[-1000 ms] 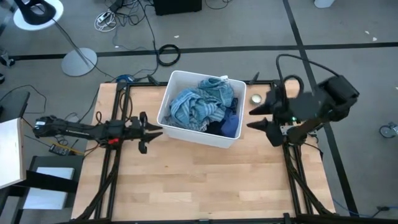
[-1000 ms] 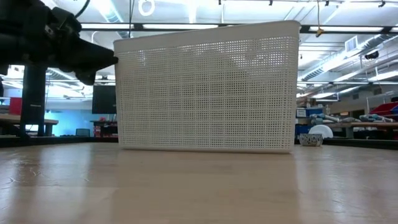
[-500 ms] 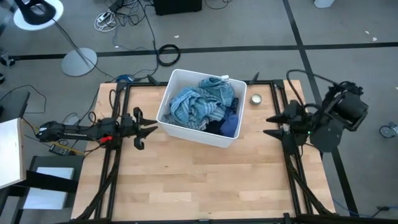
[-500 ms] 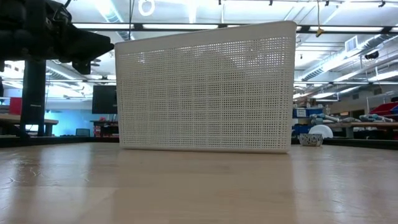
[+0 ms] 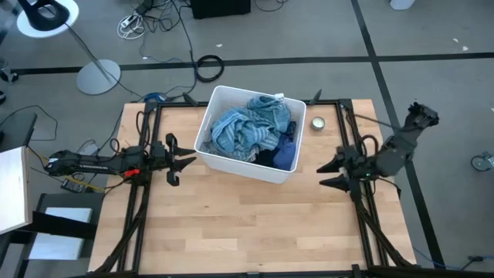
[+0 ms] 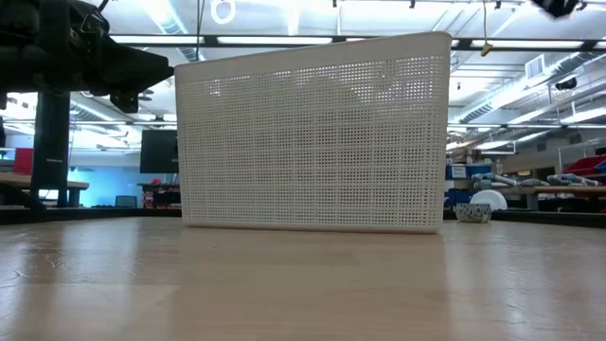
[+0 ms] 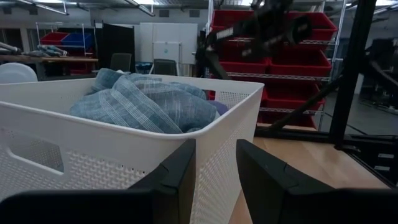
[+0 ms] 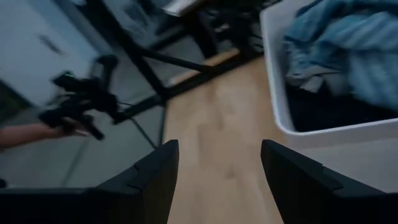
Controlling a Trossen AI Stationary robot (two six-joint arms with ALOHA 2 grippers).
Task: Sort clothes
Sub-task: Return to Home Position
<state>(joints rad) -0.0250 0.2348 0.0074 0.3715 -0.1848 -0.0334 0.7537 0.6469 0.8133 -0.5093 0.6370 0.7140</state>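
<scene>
From above, the clothes point(image 5: 251, 131) lie heaped in the white bin point(image 5: 207, 123), which stands at the far middle of the table point(image 5: 247, 224): a pale-blue striped piece on top, a turquoise one behind it, something navy at the near right corner. No garment shows on the bare wood, only a small round thing point(image 5: 317, 122) just beside the bin. The left gripper point(image 5: 181, 160) sits near the bin's left wall, not touching it, fingers spread and empty. The right gripper point(image 5: 324, 176) is well apart on the right, also spread and empty. At table height, the bin's perforated wall point(image 6: 312, 133) hides the contents, and a dark arm point(image 6: 85, 57) hangs beside its end. From the left wrist, the left gripper point(image 7: 216, 168) shows a gap with nothing in it, facing the bin point(image 7: 124, 149) with the striped cloth point(image 7: 143, 102) over the rim. From the right wrist, the right gripper point(image 8: 217, 168) is wide open over wood, the bin's corner point(image 8: 273, 93) and the clothes point(image 8: 342, 43) off to one side. The sorting looks not yet begun; the left arm is still while the right one moves.
</scene>
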